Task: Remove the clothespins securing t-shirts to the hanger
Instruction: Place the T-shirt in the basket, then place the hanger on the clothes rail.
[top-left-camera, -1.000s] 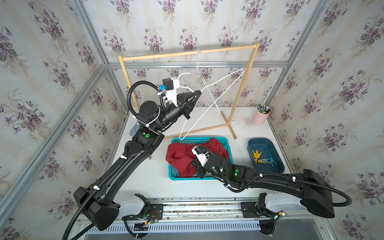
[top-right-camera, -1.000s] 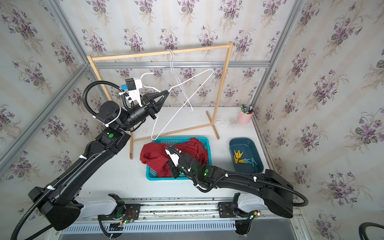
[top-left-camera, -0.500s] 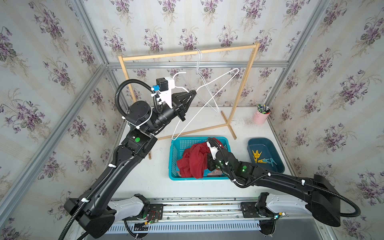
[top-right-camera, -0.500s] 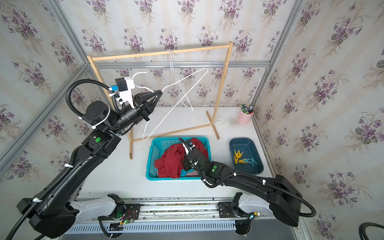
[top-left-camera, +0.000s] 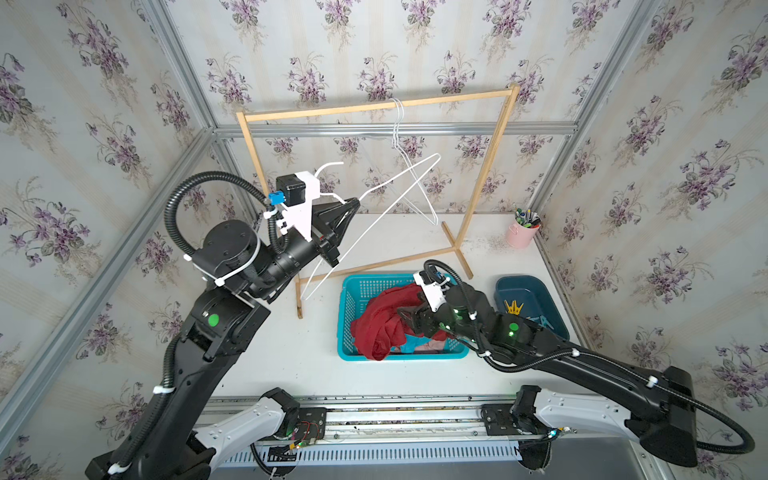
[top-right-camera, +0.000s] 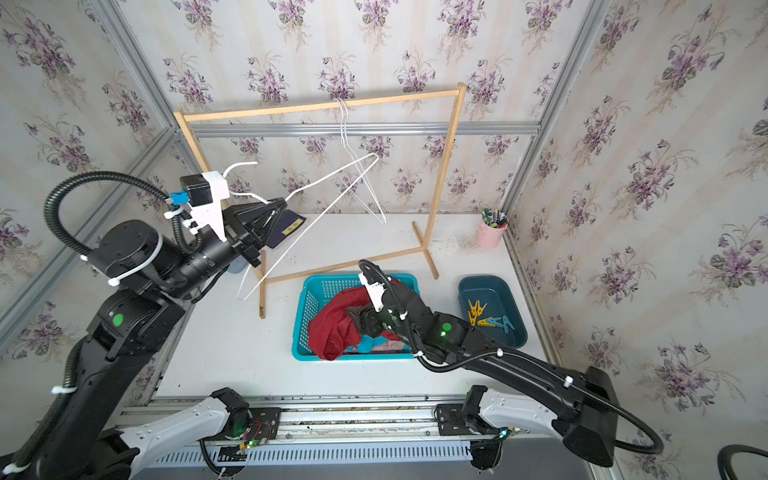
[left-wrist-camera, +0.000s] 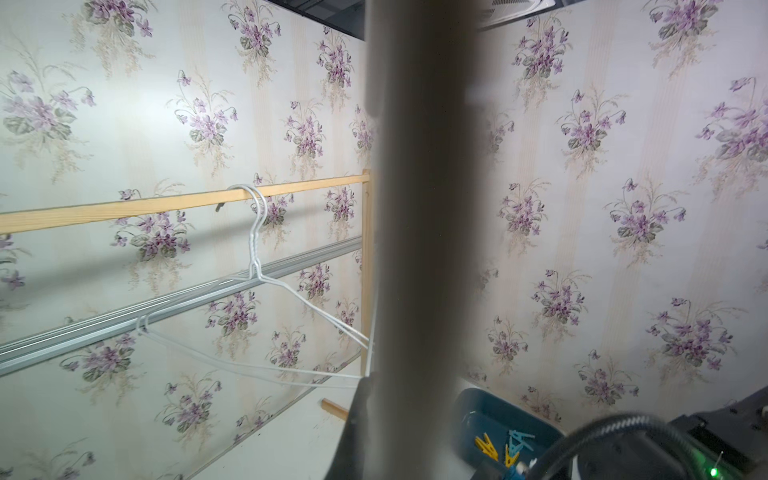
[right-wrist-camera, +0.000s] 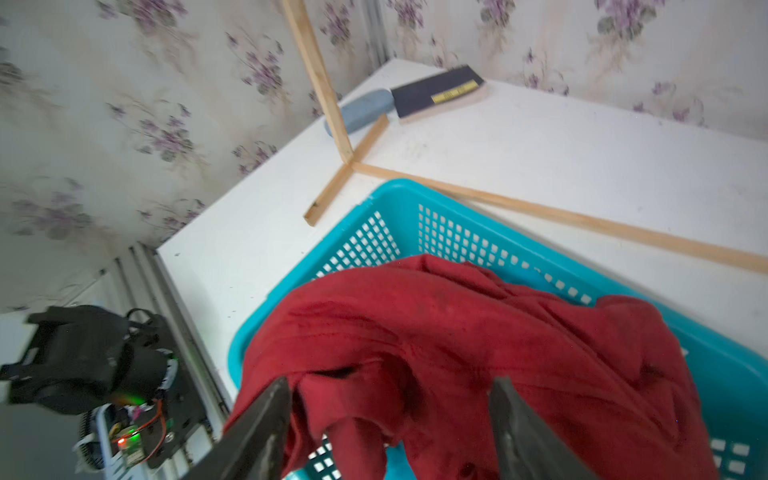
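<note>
The dark red t-shirt (top-left-camera: 382, 328) lies bunched in the teal basket (top-left-camera: 365, 286), draped over its near rim. Turquoise (top-right-camera: 368, 345) and pale pink (top-right-camera: 390, 345) t-shirts show beneath it. My right gripper (right-wrist-camera: 388, 415) is open just above the red cloth, one finger on each side of a fold. My left gripper (top-left-camera: 353, 202) is raised at the left and shut on one end of a bare white wire hanger (top-left-camera: 437, 156), which is off the wooden rack (top-left-camera: 374, 110). Yellow and light blue clothespins (top-right-camera: 484, 318) lie in the dark blue tray (top-left-camera: 528, 280).
A second bare hanger (left-wrist-camera: 257, 282) hangs on the rack's rail. A pink cup of pens (top-left-camera: 521, 232) stands at the back right. A dark book (right-wrist-camera: 436, 93) and a blue-grey case (right-wrist-camera: 361, 110) lie by the rack's left foot.
My right gripper shifted the red t-shirt to the right in the basket and opened its jaws. My left arm swung the hanger's end further left.
</note>
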